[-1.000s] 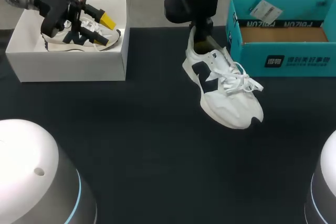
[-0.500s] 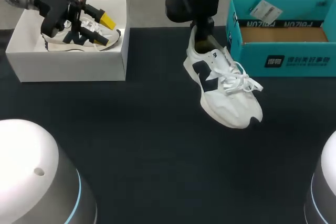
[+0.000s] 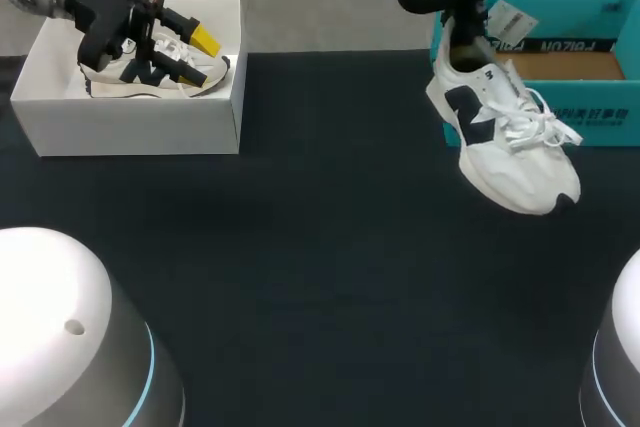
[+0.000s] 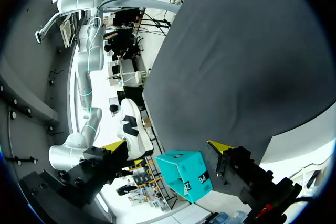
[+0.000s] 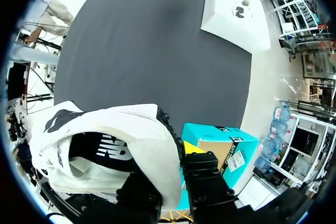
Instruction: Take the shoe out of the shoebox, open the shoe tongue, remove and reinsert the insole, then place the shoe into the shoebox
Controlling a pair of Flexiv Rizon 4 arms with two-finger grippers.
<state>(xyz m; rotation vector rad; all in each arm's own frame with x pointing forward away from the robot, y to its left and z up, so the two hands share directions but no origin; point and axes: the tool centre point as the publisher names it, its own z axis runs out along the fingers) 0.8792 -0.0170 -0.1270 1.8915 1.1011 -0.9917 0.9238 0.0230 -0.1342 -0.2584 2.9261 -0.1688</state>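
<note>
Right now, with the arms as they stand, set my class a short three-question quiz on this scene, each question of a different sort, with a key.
1. True or false: the right gripper holds the white shoe by its heel.
2. The left gripper hangs over: A) the white box; B) the teal shoebox; C) bare table.
3. Fill in: the left gripper's fingers are ____.
Key: 1 true; 2 A; 3 open.

Bright, even light falls from above throughout.
</note>
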